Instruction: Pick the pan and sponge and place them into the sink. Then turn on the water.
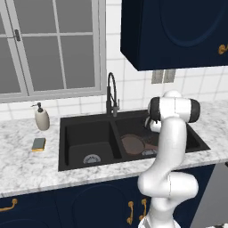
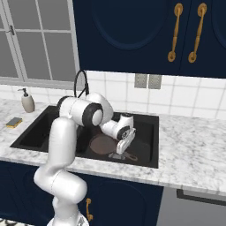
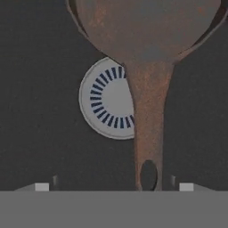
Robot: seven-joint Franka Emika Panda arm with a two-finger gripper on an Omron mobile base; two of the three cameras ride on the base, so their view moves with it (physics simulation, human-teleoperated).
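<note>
Pan [image 3: 147, 31] lay in the sink's [image 1: 67, 133] right basin; open pincer [image 3: 114, 187] straddled its handle; sponge [image 1: 38, 144] sat on the counter [image 1: 26, 164].

Even, soft rendered light, faint shadows, no glare; hand view slightly blurry.

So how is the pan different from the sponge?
The pan is round and dark brown, with a handle; the sponge is a small block, grey-green on top with yellow under it.
The pan is much bigger than the sponge.
The pan already lies in the right basin of the black sink, partly over its drain; the sponge sits on the marble counter, left of the sink.
Both lie flat, and nothing holds either.
</note>
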